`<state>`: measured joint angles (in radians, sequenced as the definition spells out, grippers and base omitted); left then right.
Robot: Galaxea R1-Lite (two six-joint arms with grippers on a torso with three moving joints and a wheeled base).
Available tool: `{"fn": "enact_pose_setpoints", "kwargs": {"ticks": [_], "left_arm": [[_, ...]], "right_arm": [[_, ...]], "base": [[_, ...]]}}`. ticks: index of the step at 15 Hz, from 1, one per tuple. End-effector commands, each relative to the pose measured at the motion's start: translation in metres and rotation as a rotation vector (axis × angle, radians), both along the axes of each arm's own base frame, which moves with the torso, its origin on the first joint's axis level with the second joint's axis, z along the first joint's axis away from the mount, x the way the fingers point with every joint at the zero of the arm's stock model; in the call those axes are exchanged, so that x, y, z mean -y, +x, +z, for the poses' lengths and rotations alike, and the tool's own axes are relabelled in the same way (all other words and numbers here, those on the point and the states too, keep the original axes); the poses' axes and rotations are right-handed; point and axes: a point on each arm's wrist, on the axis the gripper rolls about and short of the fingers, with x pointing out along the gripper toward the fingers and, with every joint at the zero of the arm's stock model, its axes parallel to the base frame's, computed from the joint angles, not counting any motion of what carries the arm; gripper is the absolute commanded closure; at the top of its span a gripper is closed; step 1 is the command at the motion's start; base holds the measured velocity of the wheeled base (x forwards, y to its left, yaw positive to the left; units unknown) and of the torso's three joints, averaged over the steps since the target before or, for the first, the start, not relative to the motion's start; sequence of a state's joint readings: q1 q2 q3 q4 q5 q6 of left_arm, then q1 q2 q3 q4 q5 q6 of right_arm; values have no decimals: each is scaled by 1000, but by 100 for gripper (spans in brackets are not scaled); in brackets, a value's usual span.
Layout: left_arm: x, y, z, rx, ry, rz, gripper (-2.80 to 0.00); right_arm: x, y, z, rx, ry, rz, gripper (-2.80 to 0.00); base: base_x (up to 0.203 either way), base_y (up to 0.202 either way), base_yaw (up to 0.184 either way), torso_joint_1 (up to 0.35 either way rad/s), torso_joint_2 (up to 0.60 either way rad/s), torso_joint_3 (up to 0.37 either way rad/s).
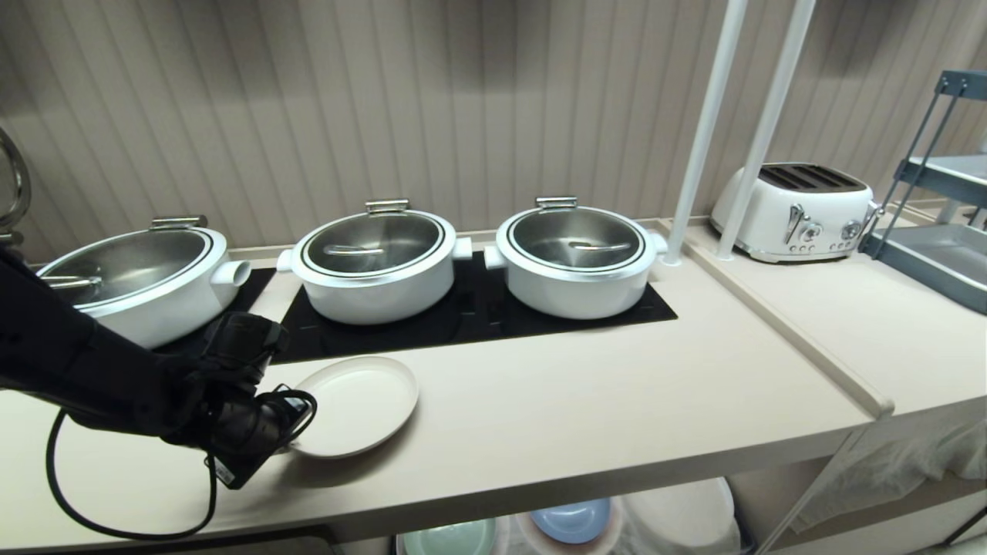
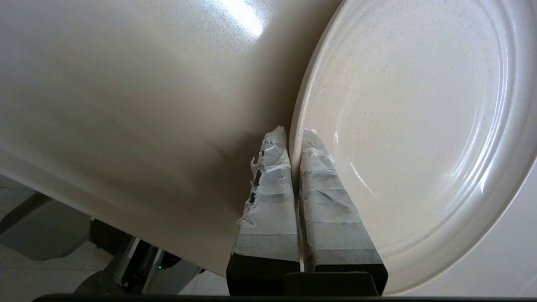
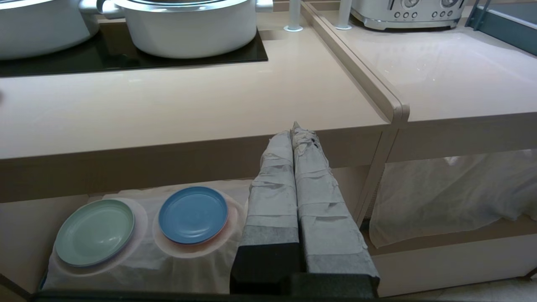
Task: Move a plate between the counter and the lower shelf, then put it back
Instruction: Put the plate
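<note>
Taped fingers [image 2: 308,167] of my left gripper [image 1: 287,420] sit closest to the wrist lens, pinched narrow on the near rim of the plate [image 1: 356,402], one finger over its inner face and one under its edge. That plate is on the counter [image 1: 586,401], just in front of the black glass panel [image 1: 478,312]; whether it rests flat or rides slightly tilted I cannot tell.

Risks, as I judge them:
- The hold takes only a thin strip of rim, so the plate's weight hangs far out from my fingers and it may pivot or slip once lifted.
- The plate's inner face shows a sheen and the tape wrap is frayed (loose shreds on one finger), which could weaken friction.
- A swing toward the lower shelf [image 3: 138,251] could clip the counter's front edge.

Materials: the plate is round, cream, finely speckled, with a low stepped rim. The counter is smooth pale beige. Three white pots [image 1: 376,266] with steel-and-glass lids stand behind. On the shelf, white cloth drapes stacks topped by a mint-green plate [image 3: 95,232] and a blue plate [image 3: 193,214].

My right gripper [image 3: 295,132] is parked low before the shelf, fingers pressed together on nothing.
</note>
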<state>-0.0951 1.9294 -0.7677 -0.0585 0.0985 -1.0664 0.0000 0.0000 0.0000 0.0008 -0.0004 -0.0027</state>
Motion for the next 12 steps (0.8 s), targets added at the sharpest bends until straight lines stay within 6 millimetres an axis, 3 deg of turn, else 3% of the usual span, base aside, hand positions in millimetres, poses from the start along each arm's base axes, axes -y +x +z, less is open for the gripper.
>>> {"fn": "enact_pose_setpoints", "kwargs": {"ticks": [1,12], "left_arm": [[0,1,-3,-8,-1,6,0],[1,5,1,10,-14,0,0]], "right_arm": [[0,0,0,-1,0,0,0],[0,0,0,-1,0,0,0]], "base": [[0,0,0,0,0,0],[0,0,0,0,0,0]]}}
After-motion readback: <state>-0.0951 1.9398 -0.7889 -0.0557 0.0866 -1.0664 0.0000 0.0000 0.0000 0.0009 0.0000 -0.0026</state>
